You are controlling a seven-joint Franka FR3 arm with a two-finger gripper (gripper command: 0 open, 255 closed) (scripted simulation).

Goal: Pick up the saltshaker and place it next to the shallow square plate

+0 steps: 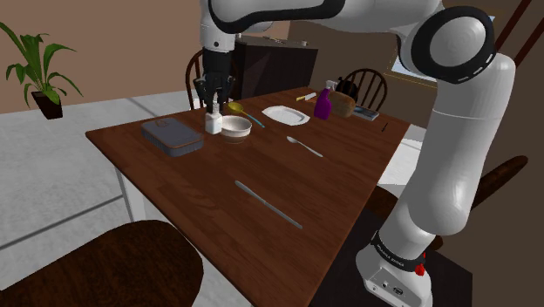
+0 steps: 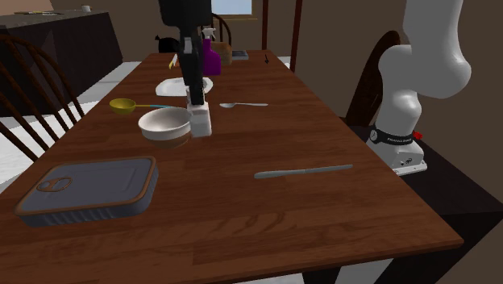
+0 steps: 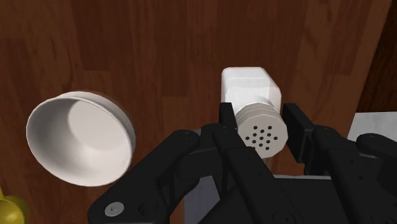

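While the saltshaker (image 1: 213, 121) stands upright on the tabletop (image 1: 218, 183), just beside a white bowl (image 1: 235, 128) and near a flat grey tin (image 1: 172, 136), the gripper (image 1: 212, 100) hangs vertically over it with its tips at the level of the cap. The wrist view shows the white square body (image 3: 250, 86) below the perforated round cap, and the black fingers (image 3: 228, 118) flank that cap on opposite sides. No gap is visible on either side, so they appear closed on the saltshaker, though firm contact cannot be confirmed from this angle. The base seems to rest on the wood, as the second exterior view (image 2: 200, 119) suggests. The step in hand is therefore judged to be the grasp, completed or nearly so, with the lift not yet begun. The shallow square plate (image 1: 286, 114) lies well apart, beyond the bowl toward the shoulder view's right. The next move calls for a straight vertical lift to clear the bowl's rim. A level carry past the bowl should follow, then a descent onto bare wood beside the plate. Because the hold is on the narrow cap, the body may swing or tilt if moved abruptly.
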